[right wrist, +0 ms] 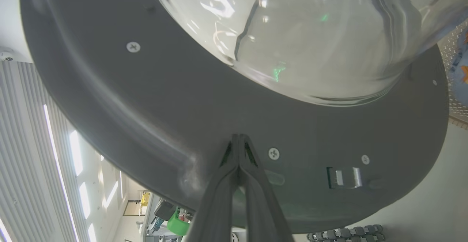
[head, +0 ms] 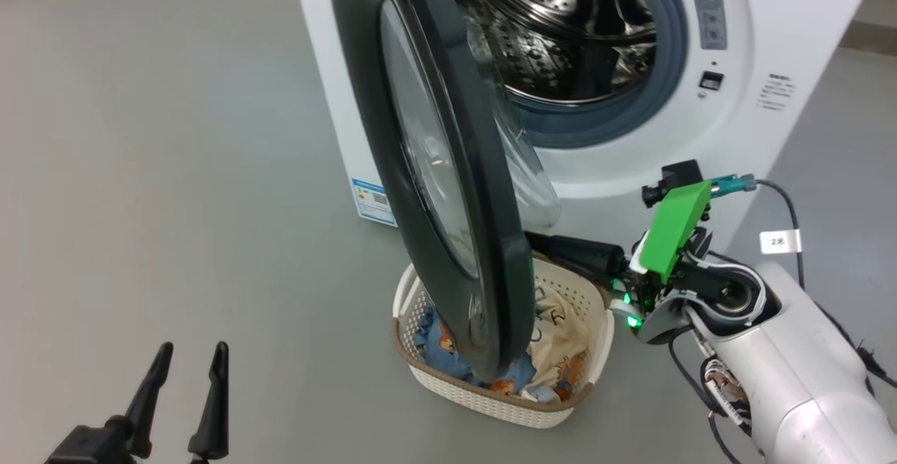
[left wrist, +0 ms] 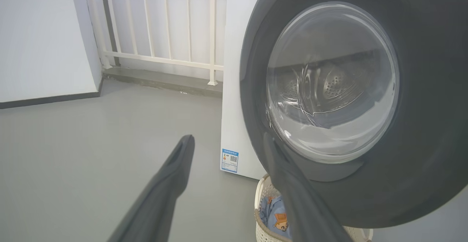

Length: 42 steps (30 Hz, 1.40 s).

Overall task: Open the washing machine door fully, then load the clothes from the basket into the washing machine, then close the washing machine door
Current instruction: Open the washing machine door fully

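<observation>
The washing machine (head: 771, 29) stands at the top with its steel drum (head: 560, 15) showing. The washing machine door (head: 483, 169) is swung partly out and hangs edge-on over the basket (head: 490, 397). In the basket lie the clothes: a blue garment (head: 448, 359) and a cream garment (head: 560, 338). My right gripper (head: 543, 243) is shut, its tips (right wrist: 238, 137) pressed against the door's dark grey inner face (right wrist: 146, 125) below the glass bowl (right wrist: 292, 33). My left gripper (head: 189, 373) stands open and empty on the floor side, facing the door's outer rim (left wrist: 431, 125).
Grey floor (head: 175, 169) lies open to the left of the machine. A blue label (head: 371, 201) marks the machine's lower left corner. A white railing (left wrist: 164, 22) and a wall stand behind. A tagged cable (head: 780, 241) runs from my right wrist.
</observation>
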{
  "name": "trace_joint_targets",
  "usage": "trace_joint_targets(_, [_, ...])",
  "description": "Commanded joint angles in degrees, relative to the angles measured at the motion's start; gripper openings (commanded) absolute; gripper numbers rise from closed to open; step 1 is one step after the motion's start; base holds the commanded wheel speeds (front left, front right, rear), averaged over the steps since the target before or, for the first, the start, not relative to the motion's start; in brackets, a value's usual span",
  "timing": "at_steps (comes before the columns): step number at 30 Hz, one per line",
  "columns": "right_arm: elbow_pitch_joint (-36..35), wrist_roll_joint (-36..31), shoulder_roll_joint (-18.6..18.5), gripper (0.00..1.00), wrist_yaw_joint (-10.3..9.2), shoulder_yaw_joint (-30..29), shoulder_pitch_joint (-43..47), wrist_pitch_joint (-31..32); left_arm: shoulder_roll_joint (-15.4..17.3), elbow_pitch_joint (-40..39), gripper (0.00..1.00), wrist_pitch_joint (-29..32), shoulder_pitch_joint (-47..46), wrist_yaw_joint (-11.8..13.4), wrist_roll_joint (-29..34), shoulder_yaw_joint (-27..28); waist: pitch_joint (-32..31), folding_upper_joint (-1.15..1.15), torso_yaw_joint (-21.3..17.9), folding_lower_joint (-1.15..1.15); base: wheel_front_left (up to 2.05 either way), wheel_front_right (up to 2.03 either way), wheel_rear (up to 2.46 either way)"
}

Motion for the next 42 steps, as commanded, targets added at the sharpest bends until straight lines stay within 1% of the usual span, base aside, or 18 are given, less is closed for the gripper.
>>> trace_joint_targets(1, [-2.1,0.6,1.5,0.0,0.44,0.8,0.1,0.6,1.3,-0.8,1.0,-0.4,-0.9,0.0,0.5,2.3,-0.8,0.0,1.4,0.0,0.0,0.0,0.0])
trace_joint_targets(9, [-2.4,0.4,2.6,0.0,0.44,1.2,0.8,1.1,1.1,-0.7,1.0,-0.4,-0.8,0.0,0.6,2.3,-1.0,0.0,3.2,0.0,0.0,0.0,0.0])
trace_joint_targets(19, [-2.7,0.3,3.4,0.0,0.44,1.4,0.9,1.4,1.0,-0.9,1.0,-0.4,-0.5,0.0,0.8,2.7,-1.1,0.0,3.3,0.0,0.0,0.0,0.0])
trace_joint_targets(30, [-3.4,-0.5,3.5,0.0,0.44,0.6,1.1,1.0,0.8,-1.0,1.0,-0.4,-0.7,0.0,1.0,3.2,-0.9,0.0,1.7,0.0,0.0,0.0,0.0])
trace_joint_targets(39, [-7.0,-2.4,1.7,0.0,0.44,-0.7,2.6,-1.1,0.8,-1.2,1.0,-0.4,-0.4,0.0,1.0,3.1,-1.4,0.0,-1.1,0.0,0.0,0.0,0.0])
trace_joint_targets(40, [-7.7,-2.6,1.5,0.17,0.44,-0.8,2.8,-1.3,0.8,-1.2,1.0,-0.4,-0.4,0.0,1.0,3.0,-1.5,0.0,-1.5,0.0,0.0,0.0,0.0])
trace_joint_targets(42, [-9.5,-3.4,1.0,0.41,0.44,-0.9,3.4,-2.2,0.9,-1.3,1.0,-0.4,-0.4,0.0,1.1,2.9,-1.6,0.0,-2.3,0.0,0.0,0.0,0.0])
